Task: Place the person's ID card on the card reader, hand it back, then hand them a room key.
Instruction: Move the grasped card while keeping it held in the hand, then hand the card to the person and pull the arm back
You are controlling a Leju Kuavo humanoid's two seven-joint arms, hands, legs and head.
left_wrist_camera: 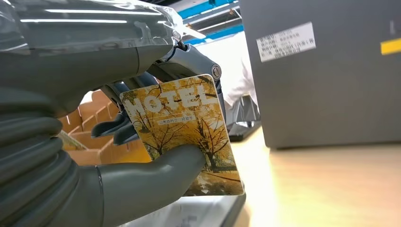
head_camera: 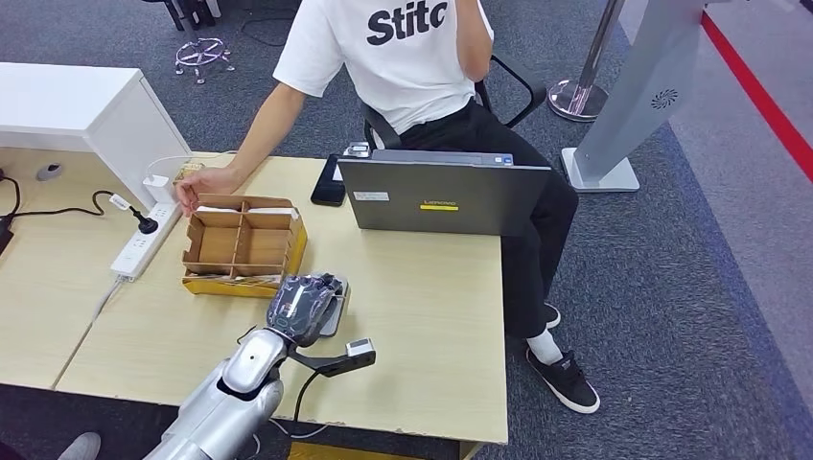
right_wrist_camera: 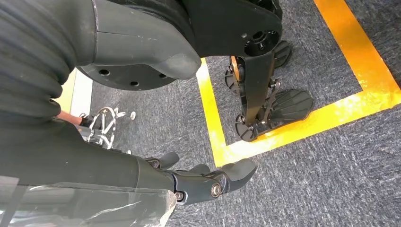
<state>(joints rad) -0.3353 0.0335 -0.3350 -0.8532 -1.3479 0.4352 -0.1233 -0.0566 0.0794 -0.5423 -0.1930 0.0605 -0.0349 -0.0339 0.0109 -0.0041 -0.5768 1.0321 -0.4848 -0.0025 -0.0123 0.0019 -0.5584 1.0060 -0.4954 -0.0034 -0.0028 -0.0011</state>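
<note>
My left hand [head_camera: 303,307] hovers low over the table just right of the cardboard divider box [head_camera: 240,245]. It pinches a room key card [left_wrist_camera: 182,125] between thumb and fingers; the card reads MOTEL over yellow autumn trees. Under the hand lies the grey card reader [head_camera: 337,314], whose pale edge [left_wrist_camera: 198,213] appears below the card in the left wrist view. The person [head_camera: 403,57] sits across the table in a white T-shirt, one hand [head_camera: 204,182] resting at the box's far left corner. My right hand [right_wrist_camera: 208,182] hangs over the floor, fingers loosely extended and holding nothing.
A grey laptop [head_camera: 446,196] stands open with its back to me at the table's far right, a black phone [head_camera: 329,182] beside it. A white power strip [head_camera: 144,240] with a plug lies left of the box. A white cabinet [head_camera: 86,110] stands at far left.
</note>
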